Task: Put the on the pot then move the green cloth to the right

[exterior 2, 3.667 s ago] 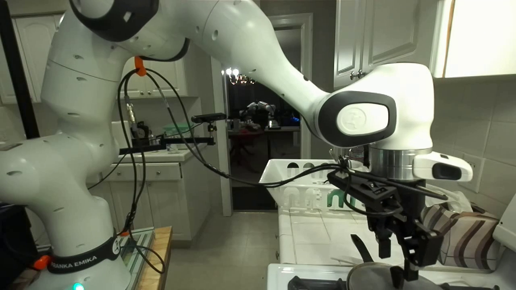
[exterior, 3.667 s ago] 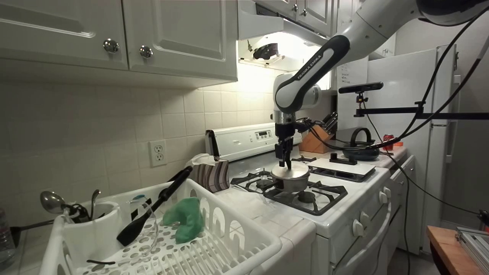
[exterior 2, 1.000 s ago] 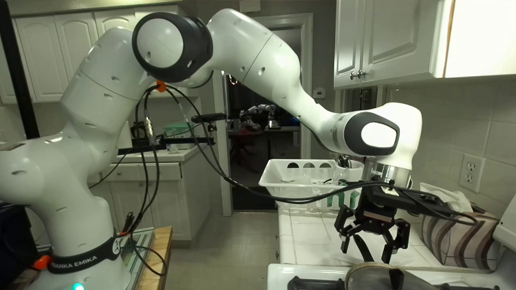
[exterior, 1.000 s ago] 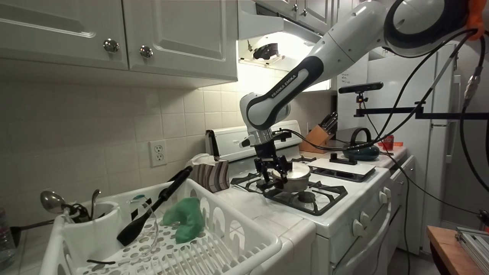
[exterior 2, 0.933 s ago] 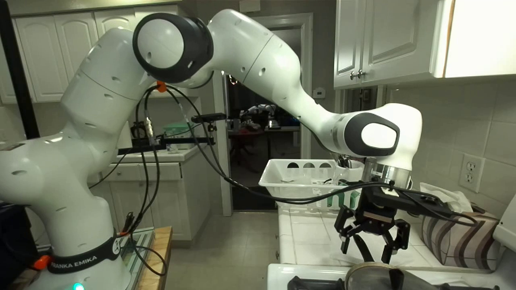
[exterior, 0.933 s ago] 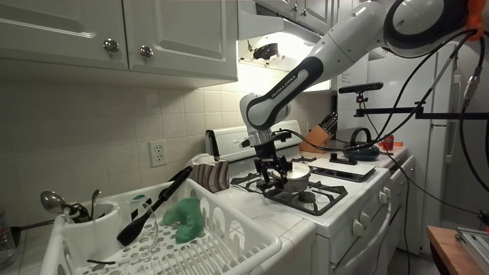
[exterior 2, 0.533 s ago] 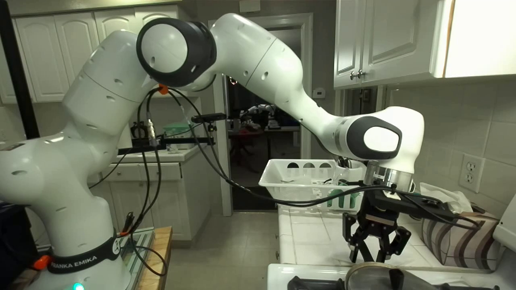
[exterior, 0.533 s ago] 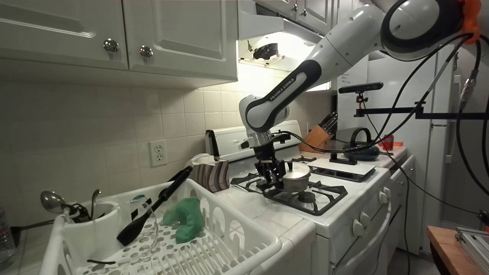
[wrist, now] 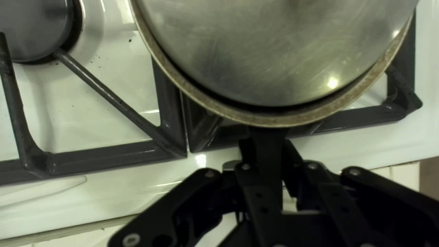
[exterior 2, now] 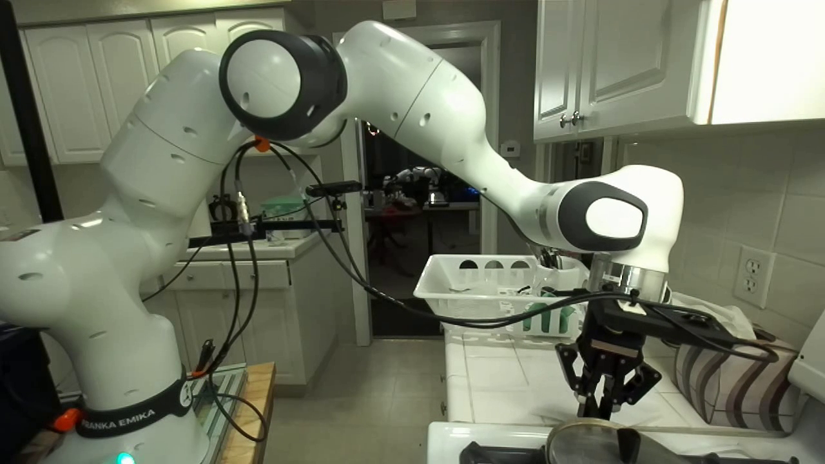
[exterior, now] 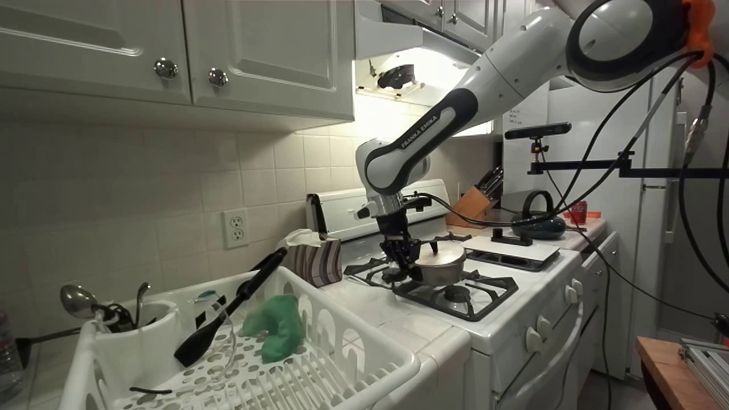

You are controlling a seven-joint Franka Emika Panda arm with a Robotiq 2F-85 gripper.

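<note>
Pot on stove, cloth in rack

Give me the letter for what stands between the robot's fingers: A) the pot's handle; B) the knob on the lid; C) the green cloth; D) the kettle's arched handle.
A: in the wrist view, the dark handle runs out from the pot and passes between the fingers, one on each side of it.
</note>
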